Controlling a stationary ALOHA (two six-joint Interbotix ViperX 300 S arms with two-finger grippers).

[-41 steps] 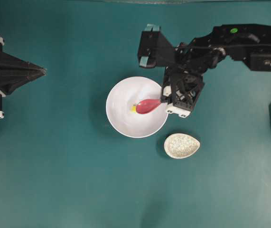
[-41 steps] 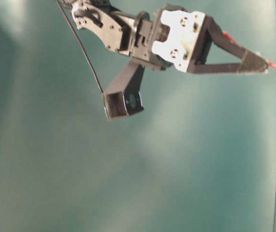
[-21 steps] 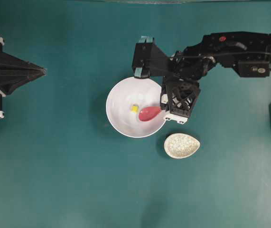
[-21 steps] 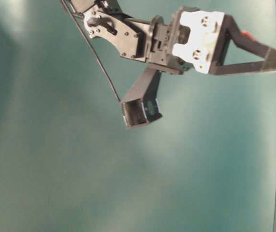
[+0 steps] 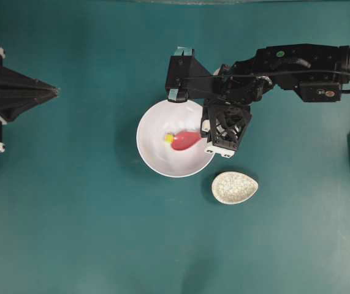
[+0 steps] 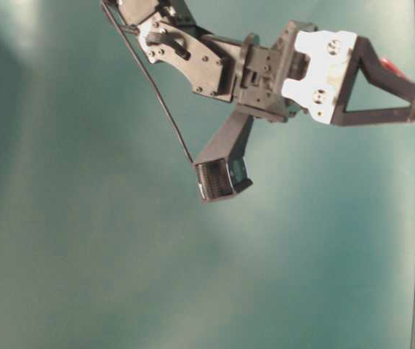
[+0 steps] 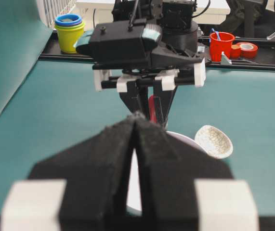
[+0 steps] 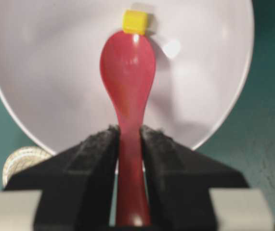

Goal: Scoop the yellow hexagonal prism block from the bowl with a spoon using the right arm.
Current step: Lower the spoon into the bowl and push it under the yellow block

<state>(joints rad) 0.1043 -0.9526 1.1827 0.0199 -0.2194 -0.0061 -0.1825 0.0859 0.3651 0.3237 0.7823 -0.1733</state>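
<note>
The yellow hexagonal prism block (image 5: 169, 138) lies inside the white bowl (image 5: 156, 160), touching the tip of the red-pink spoon (image 5: 186, 140). My right gripper (image 5: 207, 130) hangs over the bowl's right rim, shut on the spoon's handle. In the right wrist view the fingers (image 8: 98, 144) clamp the handle, the spoon's (image 8: 127, 67) scoop points into the bowl (image 8: 45, 77), and the block (image 8: 135, 21) sits just past the scoop's tip. My left gripper (image 5: 56, 92) rests far to the left, shut and empty, its tips meeting (image 7: 136, 117).
A small speckled cream oval dish (image 5: 235, 187) sits just right of and below the bowl. Beyond the table's far edge, the left wrist view shows stacked cups (image 7: 70, 31), a red cup (image 7: 222, 45) and a tape roll (image 7: 246, 49).
My right gripper has shifted left with the spoon, and the scoop's tip has slid up against the block, which sits slightly further left. The left arm has not moved.
</note>
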